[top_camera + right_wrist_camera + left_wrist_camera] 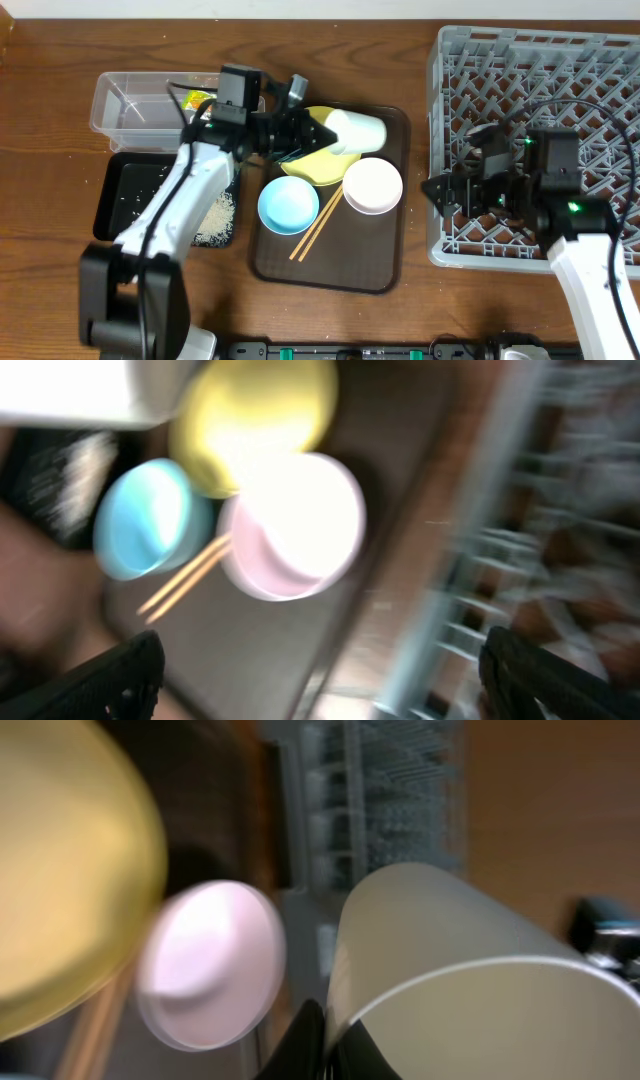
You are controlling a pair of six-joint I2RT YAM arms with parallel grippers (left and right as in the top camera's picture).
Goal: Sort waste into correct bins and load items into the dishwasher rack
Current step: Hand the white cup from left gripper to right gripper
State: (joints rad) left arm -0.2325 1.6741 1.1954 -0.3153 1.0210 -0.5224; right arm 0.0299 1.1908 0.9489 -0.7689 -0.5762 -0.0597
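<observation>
Left gripper clamped on the rim of a smooth white cup, tipped sideways. Right gripper spread wide, empty. Two glossy round bowls: white bowl, light blue bowl. Two thin wooden chopsticks.

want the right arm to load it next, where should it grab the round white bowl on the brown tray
Pinch the rim of the round white bowl from above, one finger inside, one outside, on the edge facing the grey plastic rack. It sits upright and open, probably too wide to span, and the two wooden chopsticks lie close along its far side.
</observation>
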